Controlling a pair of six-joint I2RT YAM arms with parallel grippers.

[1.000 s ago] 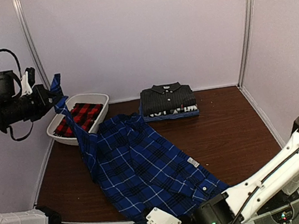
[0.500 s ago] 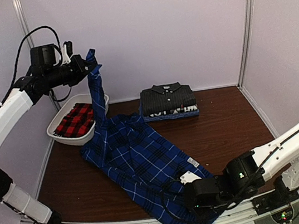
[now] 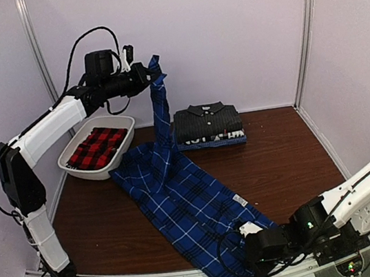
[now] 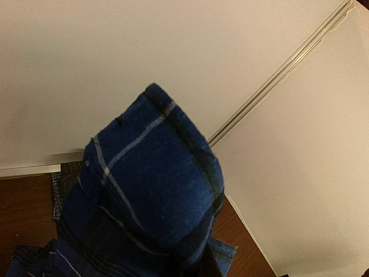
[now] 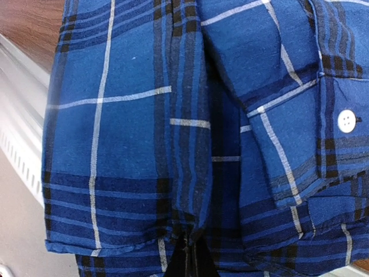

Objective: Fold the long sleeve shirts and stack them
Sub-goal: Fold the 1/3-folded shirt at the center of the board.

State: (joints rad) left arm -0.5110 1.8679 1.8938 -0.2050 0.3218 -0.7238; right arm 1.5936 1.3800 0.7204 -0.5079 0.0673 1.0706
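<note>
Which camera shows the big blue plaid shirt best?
The top external view: there the blue plaid shirt shows nearly whole, one sleeve held up high, the rest lying across the table. The left wrist view shows only a bunched sleeve end; the right wrist view, a close patch with a white button.

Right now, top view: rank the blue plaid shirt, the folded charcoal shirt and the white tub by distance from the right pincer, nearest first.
1. Blue plaid shirt: pinched in the right pincer at the near edge.
2. Folded charcoal shirt: back centre, atop the stack.
3. White tub: back left, holding the red plaid shirt.
</note>
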